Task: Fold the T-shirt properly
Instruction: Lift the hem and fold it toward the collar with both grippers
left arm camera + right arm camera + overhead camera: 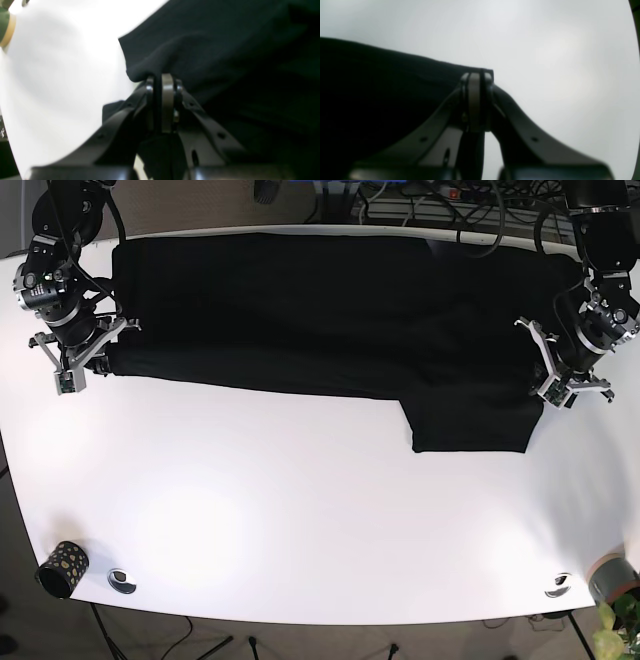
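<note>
t-shirt (330,320) lies spread along the far edge of the white table (300,520), black, running nearly from the left edge to the right edge, with one flap hanging further toward the near side at the right end.

right gripper (100,352) sits at the cloth's left end, near the table's left edge. in the right wrist view its fingers (474,100) are pressed together with the corner of the black fabric pinched between them — the corner tip shows just past the fingertips.

left gripper (543,375) sits at the cloth's right end, near the table's right edge. in the left wrist view its fingers (167,100) are closed tight on a bunched fold of the fabric, a dark strip caught between the two pads, and the cloth rises in a soft ridge away from the grip.

along the near edge stand a small dark speckled cup (60,568) at the left corner, a little round thing (122,580) just beside it, and another (559,585) near the right corner — too small to tell what they are.
</note>
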You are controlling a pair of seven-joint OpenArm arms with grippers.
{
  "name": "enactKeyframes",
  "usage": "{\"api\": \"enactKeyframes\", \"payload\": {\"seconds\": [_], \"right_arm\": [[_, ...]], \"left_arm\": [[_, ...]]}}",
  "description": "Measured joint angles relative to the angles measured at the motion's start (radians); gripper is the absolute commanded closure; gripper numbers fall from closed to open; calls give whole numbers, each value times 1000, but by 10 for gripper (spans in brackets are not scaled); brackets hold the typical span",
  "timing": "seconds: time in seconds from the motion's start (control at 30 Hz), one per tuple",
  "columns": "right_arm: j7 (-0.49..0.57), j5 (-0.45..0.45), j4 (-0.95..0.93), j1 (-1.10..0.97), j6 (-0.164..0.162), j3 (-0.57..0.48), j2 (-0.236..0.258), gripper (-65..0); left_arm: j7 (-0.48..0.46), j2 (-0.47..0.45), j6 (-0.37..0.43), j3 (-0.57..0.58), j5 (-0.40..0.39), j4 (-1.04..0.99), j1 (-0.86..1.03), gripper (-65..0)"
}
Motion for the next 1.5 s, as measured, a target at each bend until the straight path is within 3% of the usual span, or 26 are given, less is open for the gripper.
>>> {"api": "enactKeyframes", "payload": {"seconds": [0.3,0.5,0.7,0.93,1.0,1.03,1.2,1.3,1.4,1.5], "right_arm": [[0,5,1,-55,3,4,-3,0],[1,11,1,-65,3,64,-19,0],[1,13,0,-99,7,62,-45,0],[0,10,-3,-128,7,62,-87,0],[1,4,-16,-133,8,62,-95,0],[0,3,-19,-133,7,62,-98,-32],[1,-3,-23,-136,-2,63,-99,-415],[0,-8,-22,-136,-11,66,-100,-628],[-1,-8,-13,-135,-8,70,-112,-650],[-4,3,31,-132,9,83,-134,-650]], "left_arm": [[0,-2,-2,-84,-1,34,55,0],[2,-2,-2,-139,-4,34,60,0],[150,4,-7,-176,-10,37,72,0],[194,3,-6,-177,-10,37,102,0],[203,6,-6,-174,-10,37,129,-53],[212,7,-6,-173,-6,37,135,-94],[216,6,-2,-156,-3,37,154,-393],[217,7,-2,-156,-3,37,166,-461],[217,21,0,-156,-3,37,168,-438],[220,31,1,-156,-69,58,168,-421]]}}
